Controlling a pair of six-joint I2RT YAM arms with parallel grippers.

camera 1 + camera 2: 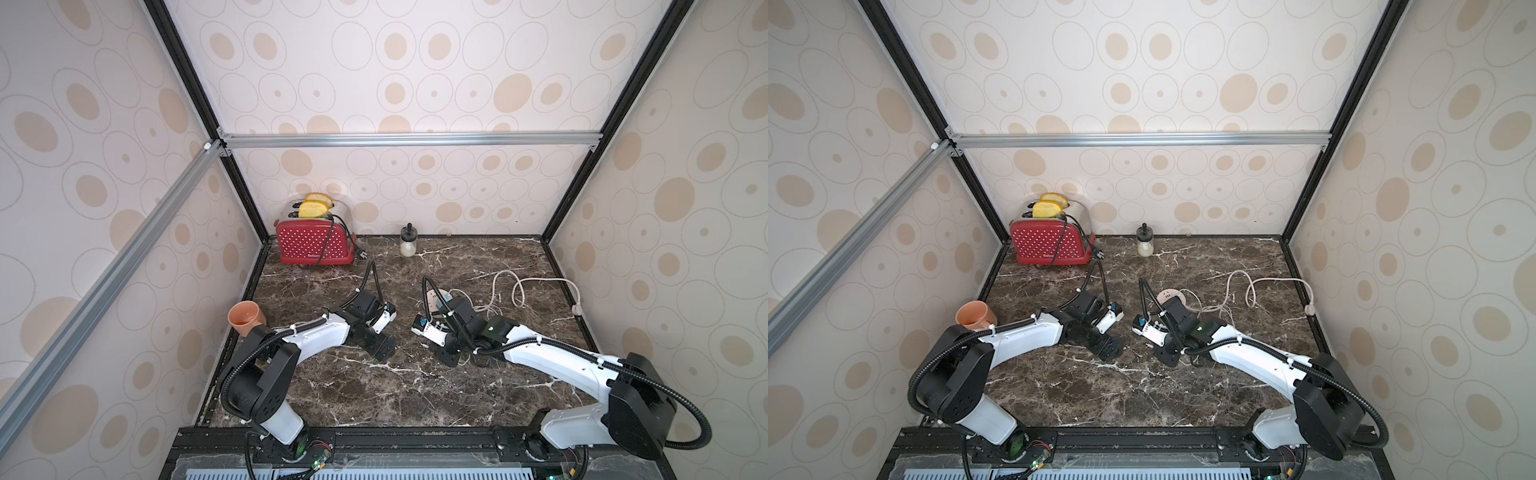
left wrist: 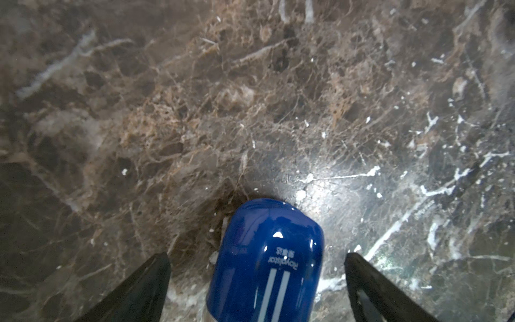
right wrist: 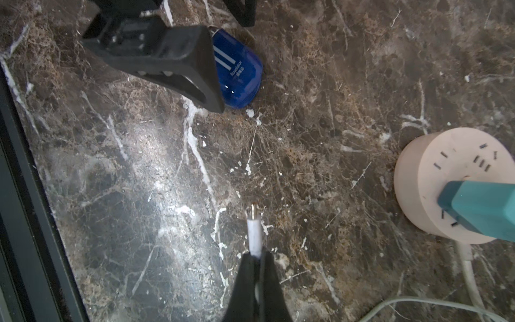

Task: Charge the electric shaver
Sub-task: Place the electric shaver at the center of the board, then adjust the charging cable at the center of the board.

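Observation:
The electric shaver point(image 2: 267, 262), glossy dark blue with two pale stripes, lies on the marble table between the spread fingers of my left gripper point(image 2: 257, 255), which is open and not touching it. The right wrist view shows the shaver point(image 3: 242, 75) partly behind one black left finger point(image 3: 181, 61). My right gripper point(image 3: 255, 255) is shut on a white charging plug point(image 3: 254, 234), whose metal tip points toward the shaver with a stretch of table between them. In a top view the two grippers face each other at mid-table, left point(image 1: 384, 347) and right point(image 1: 436, 349).
A round pink power strip point(image 3: 446, 178) with a teal adapter point(image 3: 479, 206) plugged in sits beside the right arm. A white cable point(image 1: 515, 291) loops at the right. A red toaster point(image 1: 313, 245), a small jar point(image 1: 408, 243) and an orange cup point(image 1: 246, 318) stand toward the back and left.

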